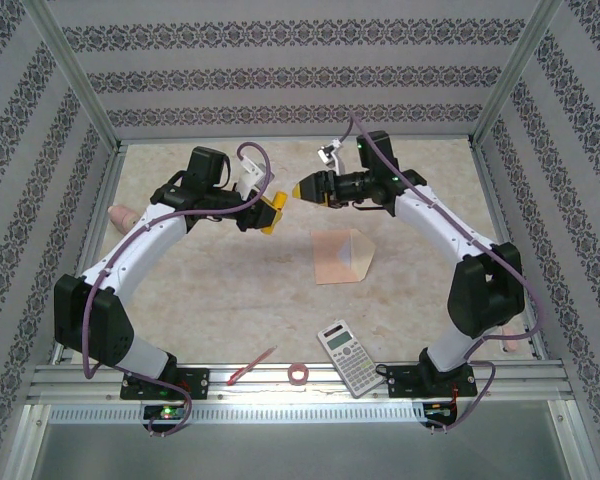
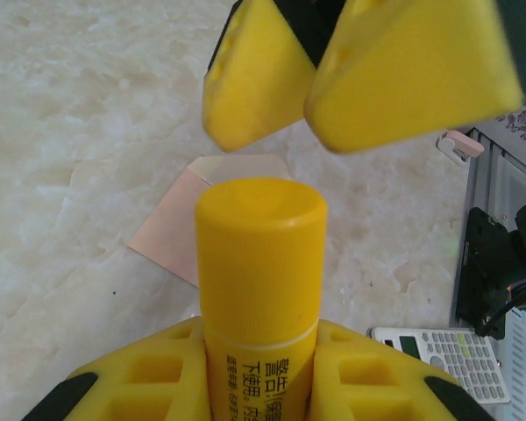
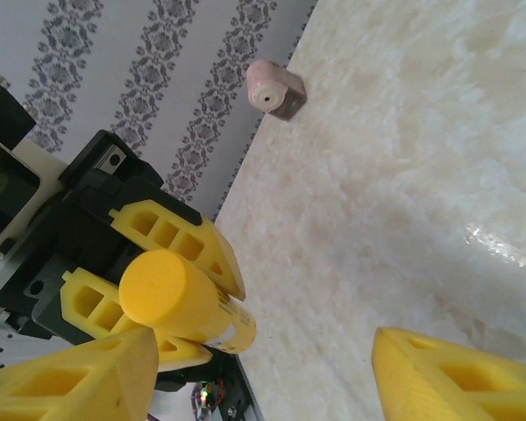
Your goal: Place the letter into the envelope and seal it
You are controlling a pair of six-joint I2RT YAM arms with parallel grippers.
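My left gripper [image 1: 265, 212] is shut on a yellow glue stick [image 2: 261, 263], which stands capped between its fingers and is held above the table. My right gripper [image 1: 302, 190] faces it from the right, tips a short way from the cap. It is open; its yellow fingers [image 2: 412, 70] hang just beyond the cap, with nothing between them. In the right wrist view the glue stick [image 3: 171, 294] lies beside the right gripper's [image 3: 263, 377] left finger, not between the two. The peach envelope [image 1: 342, 255] lies flat on the table below the grippers, its paler flap to the right. The letter is out of view.
A calculator [image 1: 348, 356], a red pen [image 1: 250, 367] and a small tape roll [image 1: 298, 374] lie along the near edge between the arm bases. A small pink object [image 1: 120, 212] sits at the left wall. Patterned walls and metal posts enclose the table.
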